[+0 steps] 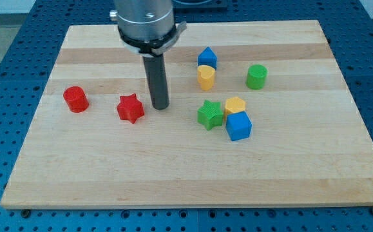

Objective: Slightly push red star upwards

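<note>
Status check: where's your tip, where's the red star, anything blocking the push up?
My tip just right of the red star, small gap. Star flat on the board, unmoved. Board above it bare; red cylinder off left.

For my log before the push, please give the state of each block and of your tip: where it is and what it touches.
red star: flat, alone, left of my tip
my tip: beside star, small gap
red cylinder: upright, alone
blue pentagon-like block: touching yellow heart-like block
green cylinder: alone
green star, yellow hexagon-like block, blue cube: clustered

red star (130,107) | lying flat | board's left-centre | edges seemingly just clear of neighbours
</note>
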Tool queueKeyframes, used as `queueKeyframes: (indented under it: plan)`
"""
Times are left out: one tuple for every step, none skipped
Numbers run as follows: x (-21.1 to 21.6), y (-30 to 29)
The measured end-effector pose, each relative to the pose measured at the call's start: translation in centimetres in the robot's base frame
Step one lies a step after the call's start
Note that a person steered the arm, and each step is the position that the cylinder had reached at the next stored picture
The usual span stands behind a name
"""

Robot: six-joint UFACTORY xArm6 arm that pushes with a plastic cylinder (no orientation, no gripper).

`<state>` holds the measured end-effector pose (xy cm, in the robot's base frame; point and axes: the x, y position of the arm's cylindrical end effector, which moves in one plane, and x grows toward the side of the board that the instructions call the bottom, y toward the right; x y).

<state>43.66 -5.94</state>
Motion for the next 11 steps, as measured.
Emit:
queueKeyframes:
  plan:
    - [0.4,0.1]
    - [1.7,0.1]
    - [3.9,-0.7]
    - [4.9,-2.8]
    - [5.4,-5.5]
    - [4.2,-7.3]
    - [1.2,-7.6]
    - [-0.3,-7.6]
    - [-0.3,-7.6]
    - [-0.1,-7.6]
    - [0.8,-7.6]
